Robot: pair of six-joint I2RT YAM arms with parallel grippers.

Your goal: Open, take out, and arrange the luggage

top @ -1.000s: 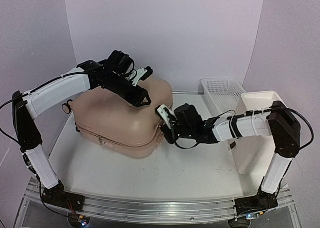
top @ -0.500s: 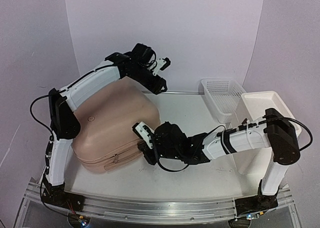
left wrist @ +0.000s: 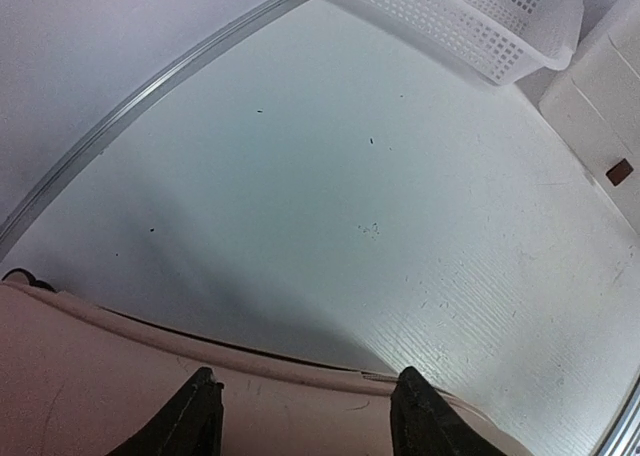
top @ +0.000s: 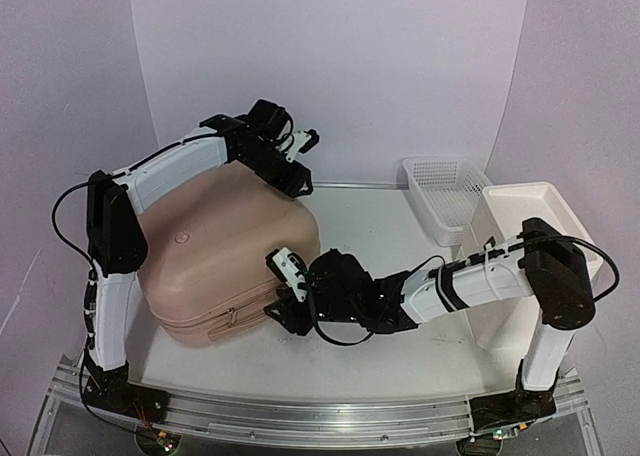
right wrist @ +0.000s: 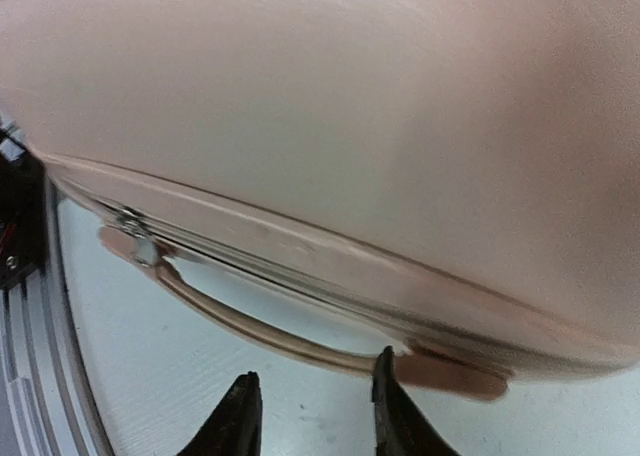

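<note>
The luggage (top: 215, 256), a pale pink hard-shell suitcase, lies flat and zipped shut on the left of the table. My left gripper (top: 295, 183) hovers open over its far right corner. In the left wrist view the left gripper (left wrist: 305, 416) spans the pink shell (left wrist: 100, 376) with nothing held. My right gripper (top: 282, 304) is at the suitcase's near right side. The right wrist view shows the right gripper (right wrist: 312, 416) open just below the pink carry handle (right wrist: 250, 326), its right fingertip touching the handle near its end. The zipper seam (right wrist: 300, 246) runs above the handle.
A white mesh basket (top: 445, 191) sits at the back right, next to a white drawer cabinet (top: 520, 256) along the right edge. The basket (left wrist: 470, 16) and the cabinet (left wrist: 600, 106) also show in the left wrist view. Purple walls enclose the table.
The suitcase has slid and turned toward the near left. My right gripper went with its near side and has opened from shut. The left gripper moved to the far right corner.
</note>
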